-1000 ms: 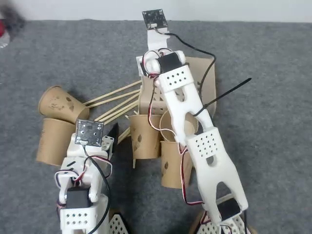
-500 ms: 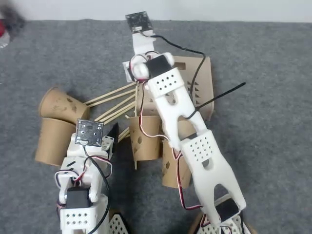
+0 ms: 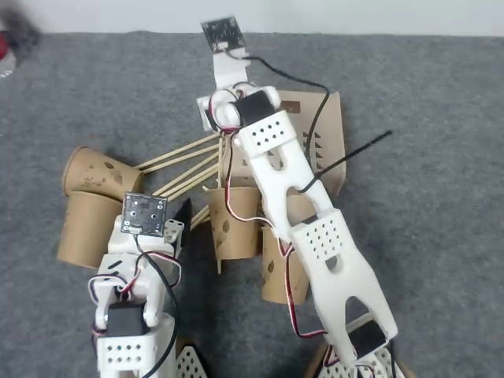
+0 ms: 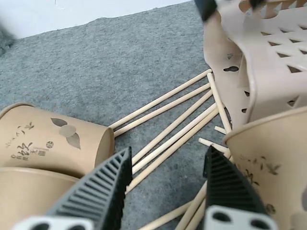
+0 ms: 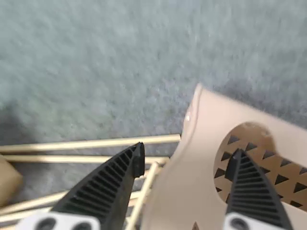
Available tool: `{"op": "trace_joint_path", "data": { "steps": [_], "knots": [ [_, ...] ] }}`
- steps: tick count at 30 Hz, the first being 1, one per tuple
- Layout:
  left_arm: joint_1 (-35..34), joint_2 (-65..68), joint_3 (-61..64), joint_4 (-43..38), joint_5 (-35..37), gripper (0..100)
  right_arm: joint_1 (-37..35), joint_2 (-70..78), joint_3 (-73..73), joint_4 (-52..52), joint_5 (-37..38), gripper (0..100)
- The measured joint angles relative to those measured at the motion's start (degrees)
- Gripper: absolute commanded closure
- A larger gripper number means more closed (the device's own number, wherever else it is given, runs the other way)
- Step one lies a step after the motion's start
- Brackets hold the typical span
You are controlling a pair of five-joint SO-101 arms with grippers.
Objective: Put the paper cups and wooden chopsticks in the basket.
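Right jaws gape astride the basket (image 5: 206, 124) wall; left jaws wide, empty, above chopsticks (image 4: 163, 98) between paper cups (image 4: 53, 139)

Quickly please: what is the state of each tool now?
Left tool: open, holding nothing, above the chopsticks.
Right tool: open, basket wall between its jaws.

Count of cups, chopsticks, basket and arms

Five paper cups in sight (image 3: 93, 171) (image 3: 85, 230) (image 3: 234, 228) (image 3: 276, 276). At least six wooden chopsticks (image 4: 160, 99), the exact number unclear where they overlap. One basket (image 3: 329, 118). Two arms (image 3: 138, 315) (image 3: 315, 236).
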Motion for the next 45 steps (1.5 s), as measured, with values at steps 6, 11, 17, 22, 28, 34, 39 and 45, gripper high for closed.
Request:
{"op": "trace_joint_path", "data": {
  "steps": [6,11,17,22,28,34,39,45],
  "knots": [
    [0.0,0.0,0.0,0.0,0.0,76,0.8,1.8,0.0,-0.1,6.2,90.2],
    [0.0,0.0,0.0,0.0,0.0,76,2.9,1.8,0.1,1.2,7.0,91.5],
    [0.0,0.0,0.0,0.0,0.0,76,5.7,1.4,-3.1,8.3,7.3,97.6],
    [0.0,0.0,0.0,0.0,0.0,76,8.3,-1.2,-10.5,15.3,7.6,97.6],
    [0.0,0.0,0.0,0.0,0.0,76,14.6,-10.9,-11.3,17.1,7.6,97.6],
    [0.0,0.0,0.0,0.0,0.0,76,20.1,-17.8,-11.4,17.1,7.6,97.6],
    [0.0,0.0,0.0,0.0,0.0,76,24.9,-24.3,-11.4,18.3,7.7,97.6],
    [0.0,0.0,0.0,0.0,0.0,76,33.0,-31.1,-11.4,22.4,7.8,97.6]
  ]
}}
